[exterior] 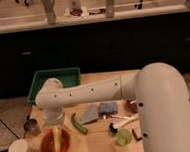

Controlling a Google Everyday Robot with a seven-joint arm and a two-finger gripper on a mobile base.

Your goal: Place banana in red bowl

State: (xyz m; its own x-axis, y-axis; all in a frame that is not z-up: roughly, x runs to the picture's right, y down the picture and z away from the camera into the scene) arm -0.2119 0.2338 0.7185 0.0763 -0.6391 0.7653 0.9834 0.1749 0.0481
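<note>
The pale yellow banana (56,139) lies lengthwise inside the orange-red bowl (46,148) at the table's front left. My gripper (55,123) hangs from the white arm right above the bowl's far rim, over the banana's upper end. The arm reaches in from the right across the table and hides the space behind the bowl.
A white cup (19,149) stands left of the bowl and a small metal cup (31,127) behind it. A green pod (78,124), grey cloth (90,114), blue sponge (108,108), light-green fruit (124,136) and dark red item (132,106) lie to the right. A green tray (39,81) sits at the back.
</note>
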